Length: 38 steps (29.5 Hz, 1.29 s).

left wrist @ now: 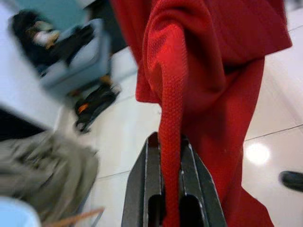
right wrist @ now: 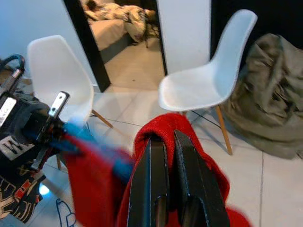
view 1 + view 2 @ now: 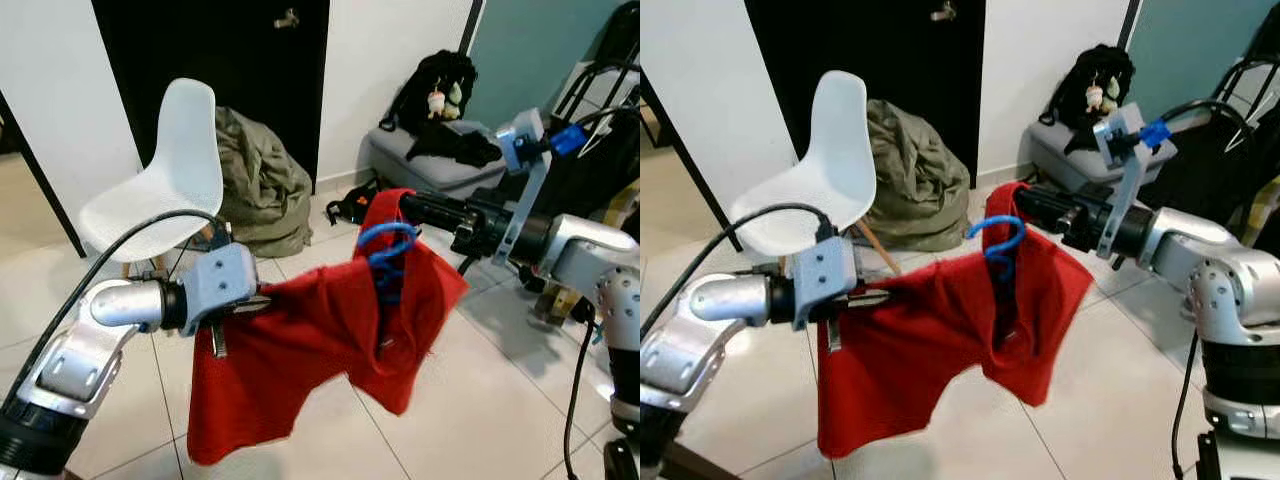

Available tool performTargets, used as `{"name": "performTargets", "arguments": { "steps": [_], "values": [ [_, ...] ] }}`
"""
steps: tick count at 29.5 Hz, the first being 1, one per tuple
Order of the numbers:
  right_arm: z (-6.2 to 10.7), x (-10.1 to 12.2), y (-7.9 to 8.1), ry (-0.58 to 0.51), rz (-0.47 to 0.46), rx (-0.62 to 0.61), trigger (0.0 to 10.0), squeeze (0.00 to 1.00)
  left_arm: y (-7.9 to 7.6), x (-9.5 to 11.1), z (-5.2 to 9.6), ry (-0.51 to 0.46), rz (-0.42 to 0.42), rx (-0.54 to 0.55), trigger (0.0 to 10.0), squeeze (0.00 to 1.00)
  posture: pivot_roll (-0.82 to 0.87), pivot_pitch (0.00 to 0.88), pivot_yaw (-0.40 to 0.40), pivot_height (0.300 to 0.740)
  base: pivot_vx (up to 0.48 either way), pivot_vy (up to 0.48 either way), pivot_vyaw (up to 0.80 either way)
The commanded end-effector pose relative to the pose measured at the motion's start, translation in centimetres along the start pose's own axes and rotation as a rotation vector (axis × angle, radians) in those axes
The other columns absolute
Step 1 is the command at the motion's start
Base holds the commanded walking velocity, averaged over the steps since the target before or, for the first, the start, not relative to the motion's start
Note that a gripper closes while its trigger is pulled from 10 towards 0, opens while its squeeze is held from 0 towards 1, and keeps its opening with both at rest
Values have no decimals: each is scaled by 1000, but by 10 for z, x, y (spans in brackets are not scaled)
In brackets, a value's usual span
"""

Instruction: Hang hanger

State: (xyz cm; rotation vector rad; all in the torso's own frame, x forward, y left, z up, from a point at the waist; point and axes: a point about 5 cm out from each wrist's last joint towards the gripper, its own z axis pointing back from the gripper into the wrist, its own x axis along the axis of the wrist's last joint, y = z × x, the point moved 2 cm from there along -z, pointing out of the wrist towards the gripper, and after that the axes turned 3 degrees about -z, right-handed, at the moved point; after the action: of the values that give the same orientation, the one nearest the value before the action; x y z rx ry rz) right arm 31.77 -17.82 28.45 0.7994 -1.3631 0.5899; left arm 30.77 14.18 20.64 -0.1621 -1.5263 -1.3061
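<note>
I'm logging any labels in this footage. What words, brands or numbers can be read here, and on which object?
None can be read.
White print on the black bag in the right wrist view: too blurred to make out.
The red shirt, blue hanger, white chair and both claws carry no visible lettering.

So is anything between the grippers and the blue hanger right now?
Yes, the red shirt. The blue hanger sits inside it with its hook poking out. The left gripper pinches a fold of fabric, and the right gripper is shut on the cloth, not the hanger.
</note>
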Motion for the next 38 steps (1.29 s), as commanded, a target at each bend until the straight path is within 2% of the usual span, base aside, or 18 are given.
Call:
{"name": "performTargets", "arguments": {
  "steps": [1, 4, 5, 9, 15, 16, 18, 19, 20, 22, 23, 27, 28, 29, 31, 32, 37, 38],
  "values": [
    [7, 11, 0, -23, 14, -22, 0, 0, 9, -5, 1, 44, -4, 79, 10000, 0, -66, 60, -48, 740, 0, 0, 0],
    [9, 10, -3, -10, 17, -54, 0, 0, 17, -9, 1, 69, 9, 166, 10000, 0, -68, 61, -46, 740, 0, 0, 0],
    [5, 2, -1, 23, 19, -62, 0, 0, 26, -9, -1, 68, 25, 248, 10000, 0, -65, 63, -44, 740, 0, 0, 0],
    [-2, -7, 3, 49, 16, -61, 0, 0, 31, -7, -3, 57, 46, 302, 10000, 0, -65, 63, -44, 740, 0, 0, 0],
    [-19, -21, 17, 67, 11, -27, 0, 0, 25, 4, -17, -6, 91, 311, 10000, 0, -62, 63, -42, 740, 0, 0, 0],
    [-23, -25, 20, 75, 10, -23, 1059, 0, 23, 7, -21, -26, 110, 311, 10000, 0, -62, 63, -42, 740, 0, 0, 0],
    [-26, -28, 22, 81, 9, -19, 1059, 0, 21, 9, -24, -37, 122, 313, 10000, 0, -62, 63, -42, 740, 0, 0, 0],
    [-30, -34, 25, 96, 1, -17, 9176, 0, 19, 12, -28, -56, 144, 319, 10000, 0, -63, 63, -43, 740, 0, 0, 0],
    [-33, -39, 26, 108, -6, -18, 10000, 0, 17, 15, -32, -69, 161, 324, 10000, 0, -63, 63, -43, 740, 0, 0, 0],
    [-36, -46, 27, 112, -40, -36, 10000, 0, 13, 19, -37, -92, 200, 332, 10000, 0, -61, 63, -44, 740, 0, 0, 0],
    [-35, -47, 25, 107, -49, -46, 10000, 1000, 11, 19, -39, -95, 215, 332, 10000, 0, -61, 64, -43, 740, 0, 0, 0],
    [-28, -46, 20, 95, -45, -62, 10000, 1000, 8, 17, -39, -92, 235, 335, 10000, 0, -60, 64, -45, 740, 0, 0, 0],
    [-16, -43, 15, 96, -21, -65, 10000, 1000, 10, 14, -35, -88, 256, 346, 10000, 0, -61, 65, -48, 740, 0, 0, 0],
    [-16, -43, 15, 96, -21, -65, 10000, 1000, 10, 14, -35, -88, 256, 346, 10000, 0, -61, 65, -48, 740, 0, 0, 0],
    [0, -39, 12, 103, 25, -51, 10000, 1000, 14, 9, -29, -77, 274, 354, 10000, 0, -60, 67, -46, 740, 0, 0, 0],
    [0, -39, 12, 103, 25, -51, 10000, 1000, 14, 9, -29, -77, 274, 354, 10000, 0, -60, 67, -46, 740, 0, 0, 0],
    [32, -29, 6, 93, 116, -47, 10000, 1000, 18, 0, -16, -70, 315, 348, 10000, 0, -66, 68, -42, 740, 0, 0, 0],
    [32, -29, 6, 93, 116, -47, 10000, 1000, 18, 0, -16, -70, 315, 348, 10000, 0, -66, 68, -42, 740, 0, 0, 0]
  ]
}}
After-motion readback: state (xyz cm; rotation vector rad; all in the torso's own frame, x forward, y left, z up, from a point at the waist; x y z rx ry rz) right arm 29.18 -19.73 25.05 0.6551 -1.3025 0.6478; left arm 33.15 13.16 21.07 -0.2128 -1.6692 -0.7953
